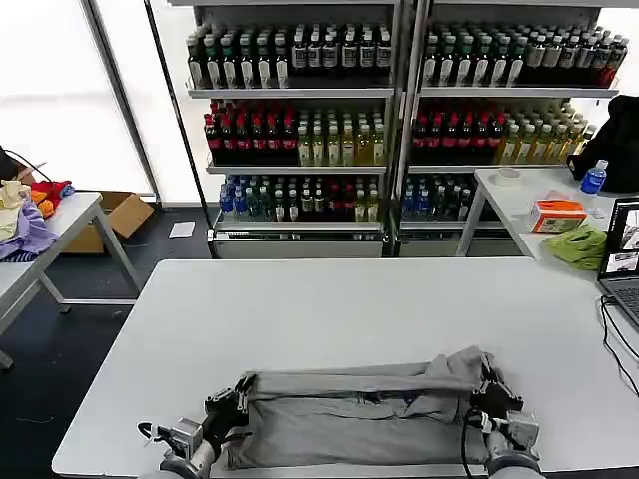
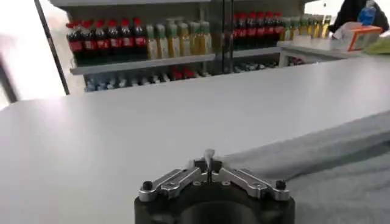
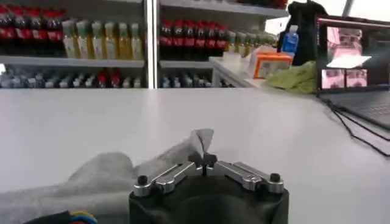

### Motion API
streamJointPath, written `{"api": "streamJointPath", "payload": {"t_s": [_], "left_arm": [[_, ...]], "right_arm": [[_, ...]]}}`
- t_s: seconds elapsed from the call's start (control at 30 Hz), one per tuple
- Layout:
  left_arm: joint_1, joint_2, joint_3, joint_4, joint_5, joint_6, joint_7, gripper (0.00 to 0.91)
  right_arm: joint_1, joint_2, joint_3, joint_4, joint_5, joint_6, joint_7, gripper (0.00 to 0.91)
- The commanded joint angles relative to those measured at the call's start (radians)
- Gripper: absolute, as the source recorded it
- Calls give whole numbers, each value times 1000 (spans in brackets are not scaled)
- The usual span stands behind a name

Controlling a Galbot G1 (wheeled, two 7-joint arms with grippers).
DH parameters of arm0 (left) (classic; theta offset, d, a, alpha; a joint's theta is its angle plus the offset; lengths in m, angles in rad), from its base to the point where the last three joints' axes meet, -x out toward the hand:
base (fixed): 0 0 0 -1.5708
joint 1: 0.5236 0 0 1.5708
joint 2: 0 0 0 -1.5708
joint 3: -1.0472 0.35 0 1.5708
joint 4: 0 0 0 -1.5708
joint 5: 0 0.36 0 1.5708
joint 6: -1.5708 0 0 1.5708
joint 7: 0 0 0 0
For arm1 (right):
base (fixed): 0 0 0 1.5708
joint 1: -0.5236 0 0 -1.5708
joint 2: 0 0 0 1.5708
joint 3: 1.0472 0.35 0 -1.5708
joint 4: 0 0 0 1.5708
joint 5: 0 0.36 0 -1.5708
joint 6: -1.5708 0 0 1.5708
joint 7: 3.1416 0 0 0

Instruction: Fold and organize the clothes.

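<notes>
1. Head view: side table (image 1: pixel 75 215) far left holds colourful garments (image 1: pixel 30 215).
2. Left gripper (image 1: pixel 238 401) pinches the grey shirt (image 1: pixel 349 414) at the white table's (image 1: pixel 349 309) near edge.
3. Right gripper (image 1: pixel 486 391) pinches its other end.
4. Laptop (image 1: pixel 624 259) and cables sit far right, well clear.

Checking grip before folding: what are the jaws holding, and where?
Both hold the plain grey soft-fabric shirt: left gripper and right gripper each pinch its far folded edge.

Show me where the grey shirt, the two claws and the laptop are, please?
grey shirt (image 1: pixel 349 419), head view, middle of the fabric.
left gripper (image 2: pixel 209 159), left wrist view, shut fingertips pinching cloth.
right gripper (image 3: pixel 203 159), right wrist view, fingertips clamping fabric.
laptop (image 1: pixel 625 261), head view, screen edge.
</notes>
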Motion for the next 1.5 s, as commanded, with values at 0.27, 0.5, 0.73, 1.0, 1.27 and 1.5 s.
{"api": "streamJointPath", "payload": {"t_s": [0.27, 0.5, 0.73, 1.0, 1.27, 1.5], "left_arm": [[26, -39, 11, 27, 68, -19, 20, 10], [20, -28, 4, 12, 85, -15, 24, 907], [15, -45, -3, -23, 97, -54, 26, 907], [30, -43, -47, -137, 91, -18, 9, 907], [78, -122, -62, -112, 86, 15, -48, 907], [98, -212, -42, -83, 58, 21, -63, 907]], "right_arm": [[-156, 14, -19, 42, -118, 94, 22, 0], [-130, 14, -30, -13, -142, 109, 34, 0], [-114, 17, -39, -75, -183, 131, 46, 907], [-134, 17, 9, 19, -183, 179, 76, 907], [-141, 24, 59, 166, -179, 210, 103, 907], [-130, 28, 36, 168, -175, 200, 95, 907]]}}
